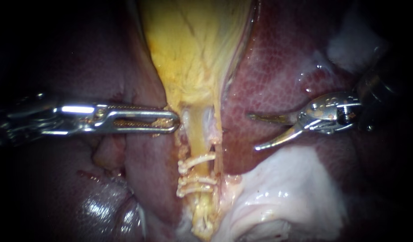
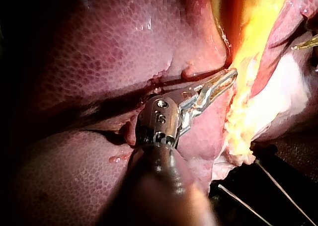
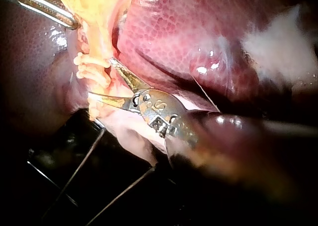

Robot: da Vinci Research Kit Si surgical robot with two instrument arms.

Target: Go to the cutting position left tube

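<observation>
Although the tube (image 1: 196,134) sits ready at centre, running down from the yellow gallbladder (image 1: 193,54) with pale clips (image 1: 196,160) crossing it, nothing straddles it yet. Which strand counts as the left one, I can't make out. Over to my left instrument (image 1: 168,121): jaws closed together, and they appear to pinch the gallbladder's neck just beside the tube. Now my right instrument (image 1: 253,132): it hangs over the liver (image 1: 278,71), blades spread wide, empty, apart from the tube. My read is exposure done, approach unfinished. Those blades must cross to the clips and bracket the tube between them.
</observation>
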